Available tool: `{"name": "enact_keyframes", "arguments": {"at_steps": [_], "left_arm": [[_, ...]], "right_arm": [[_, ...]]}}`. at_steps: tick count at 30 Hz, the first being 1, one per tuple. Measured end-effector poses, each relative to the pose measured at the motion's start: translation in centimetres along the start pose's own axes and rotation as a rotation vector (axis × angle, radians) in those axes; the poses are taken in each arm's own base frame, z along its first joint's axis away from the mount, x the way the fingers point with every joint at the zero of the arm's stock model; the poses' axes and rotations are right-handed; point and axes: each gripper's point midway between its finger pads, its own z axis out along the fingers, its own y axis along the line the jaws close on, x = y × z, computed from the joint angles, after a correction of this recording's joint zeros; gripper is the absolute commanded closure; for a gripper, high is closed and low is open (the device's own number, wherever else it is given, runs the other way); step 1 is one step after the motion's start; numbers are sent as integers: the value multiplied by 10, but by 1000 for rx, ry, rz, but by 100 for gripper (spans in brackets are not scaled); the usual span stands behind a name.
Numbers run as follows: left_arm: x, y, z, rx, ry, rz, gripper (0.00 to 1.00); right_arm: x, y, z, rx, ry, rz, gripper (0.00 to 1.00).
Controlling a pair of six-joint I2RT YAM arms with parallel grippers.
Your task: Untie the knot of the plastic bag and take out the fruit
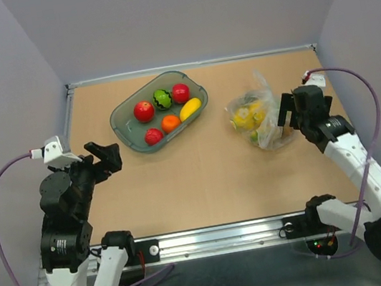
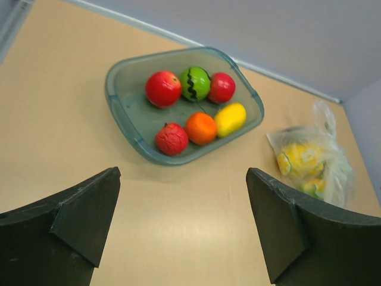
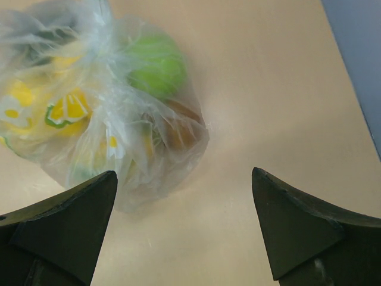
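Observation:
The clear plastic bag (image 1: pixel 257 114) lies on the table at the right, closed, with its gathered neck pointing to the far side. Inside it show yellow fruit (image 3: pixel 65 107), a green apple (image 3: pixel 156 65) and a brown piece (image 3: pixel 178 134). My right gripper (image 1: pixel 285 119) is open and empty, just right of the bag; in the right wrist view (image 3: pixel 184 226) the bag (image 3: pixel 101 101) lies ahead and left of the fingers, apart from them. My left gripper (image 1: pixel 109 154) is open and empty at the table's left; in its wrist view (image 2: pixel 183 226) it is above bare table, with the bag (image 2: pixel 312 161) far right.
A grey-green translucent tray (image 1: pixel 123 117) stands at the back centre-left, also in the left wrist view (image 2: pixel 119 113). It holds two red apples, a green striped ball, an orange, a strawberry and a long yellow mango. Walls close the table on three sides.

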Motion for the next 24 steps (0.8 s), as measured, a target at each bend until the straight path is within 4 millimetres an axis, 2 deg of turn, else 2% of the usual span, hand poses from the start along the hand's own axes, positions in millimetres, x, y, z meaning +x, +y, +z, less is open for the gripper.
{"name": "enact_keyframes", "arguments": {"at_steps": [4,12,14,15,18,19,21,22,24], "left_arm": [[20,-14,-2,90,66,-7,1],[49,-40,-11,239,180,-11,1],[52,-43,-11,256,192,-11,1],[54,-44,-10,261,196,-12,1],[65,-45,-5,274,228,-17,1],[70,-47,-2,286,249,-21,1],[78,-52,3,307,288,-32,1],[81,-56,6,321,304,-41,1],[85,-62,13,345,326,-56,1]], "right_arm": [[22,13,32,7,102,-70,4],[39,46,76,-75,160,-121,5],[47,53,85,-96,184,-133,14],[52,55,88,-106,199,-141,26],[59,61,93,-139,222,-159,52],[60,64,91,-157,228,-164,65],[58,68,86,-190,227,-150,79],[56,71,83,-213,224,-140,92],[51,76,68,-267,206,-100,99]]}}
